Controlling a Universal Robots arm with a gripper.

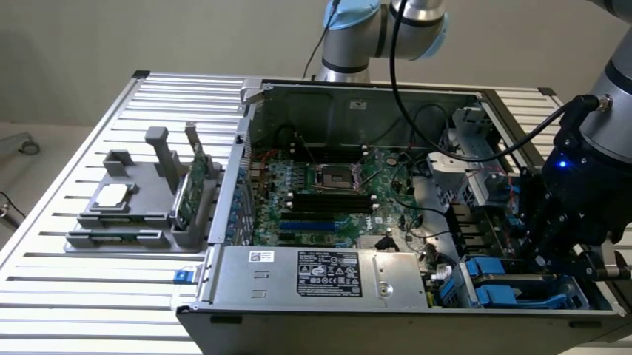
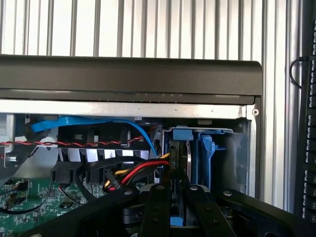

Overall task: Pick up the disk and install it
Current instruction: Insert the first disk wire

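The disk stands on edge in the wrist view, a thin dark slab with a blue carrier tab at its far end, partly down in the blue drive bay at a corner of the open computer case. My gripper is shut on it, its black fingers pressed on either side, with a bit of blue frame showing between them. In the exterior view my gripper hangs over the blue bay at the case's near corner, on that view's right.
Red, yellow and black power cables and a blue data cable run close beside the bay. The motherboard and power supply fill the case. A grey fixture on the slatted table holds a square chip and a green card.
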